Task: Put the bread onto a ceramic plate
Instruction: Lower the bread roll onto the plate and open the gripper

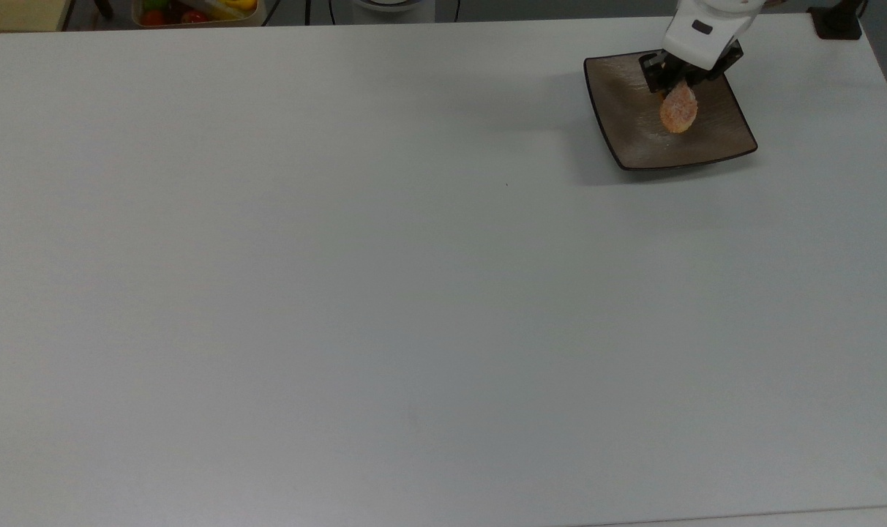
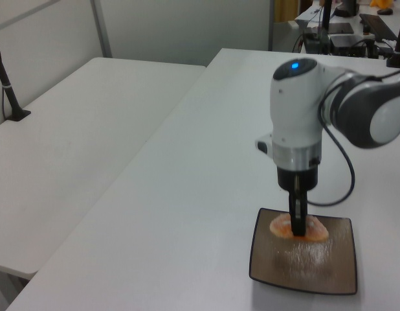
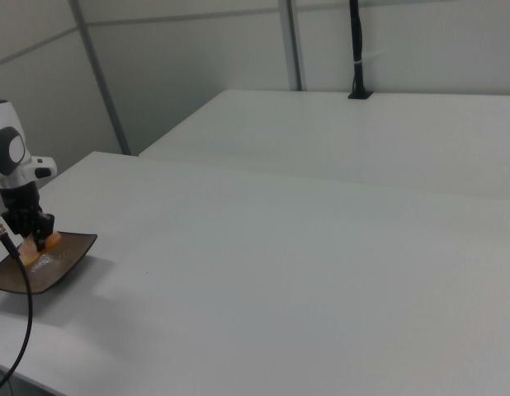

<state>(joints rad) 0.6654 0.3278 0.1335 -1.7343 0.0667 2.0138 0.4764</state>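
Observation:
The square glossy brown ceramic plate (image 1: 626,117) sits near the top view's upper right corner of the white table. My gripper (image 1: 675,86) hangs over it, shut on the small orange-tan bread (image 1: 678,110). In the left view the dark fingers (image 2: 297,217) pinch the bread (image 2: 314,230) low over the far half of the plate (image 2: 316,272). I cannot tell whether the bread touches the dish. The right view has the gripper (image 3: 35,240) and the bread (image 3: 28,247) over the plate (image 3: 57,268) at the right view's left edge.
A bin of colourful fruit (image 1: 195,11) and a black clamp (image 1: 839,22) stand off the table's far edge in the top view. A second white table (image 2: 77,129) with a black pole (image 2: 9,91) lies alongside. A cable (image 3: 24,330) trails from the arm.

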